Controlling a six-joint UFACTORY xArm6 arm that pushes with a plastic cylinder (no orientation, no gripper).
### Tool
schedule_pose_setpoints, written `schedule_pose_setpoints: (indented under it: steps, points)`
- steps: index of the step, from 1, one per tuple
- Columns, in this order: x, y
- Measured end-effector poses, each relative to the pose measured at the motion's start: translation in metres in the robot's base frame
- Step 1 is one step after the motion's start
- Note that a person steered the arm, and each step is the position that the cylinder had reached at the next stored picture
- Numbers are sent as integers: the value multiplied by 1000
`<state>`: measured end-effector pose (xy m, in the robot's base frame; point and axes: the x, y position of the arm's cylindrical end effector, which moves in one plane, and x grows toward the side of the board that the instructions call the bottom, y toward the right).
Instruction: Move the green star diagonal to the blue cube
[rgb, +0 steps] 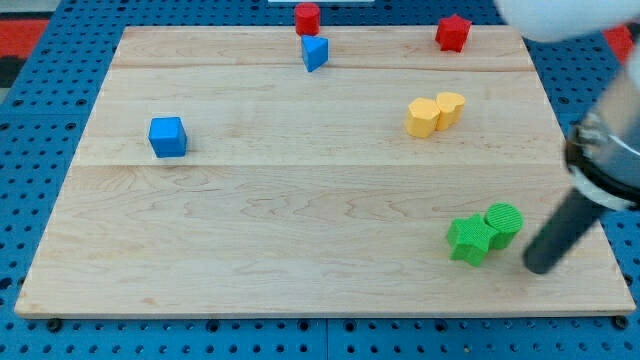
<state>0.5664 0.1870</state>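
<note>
The green star (468, 240) lies at the view's lower right of the wooden board (300, 230). A green round block (503, 224) touches it on its upper right side. The blue cube (168, 137) sits far off at the view's left, mid height. My tip (541, 266) is down at the board just right of the two green blocks, a short gap away from them, slightly below the round one. The dark rod rises from it toward the view's upper right.
Two yellow blocks (433, 113) touch each other at the right of centre. A blue triangular block (315, 53) and a red block (307, 18) sit at the top centre. A red star (452, 33) is at the top right. The board's right edge is close to my tip.
</note>
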Motion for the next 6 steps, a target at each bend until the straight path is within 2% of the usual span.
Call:
schedule_pose_setpoints:
  steps: [3, 5, 6]
  points:
    - [-63, -128]
    - [-144, -218]
    - [-168, -273]
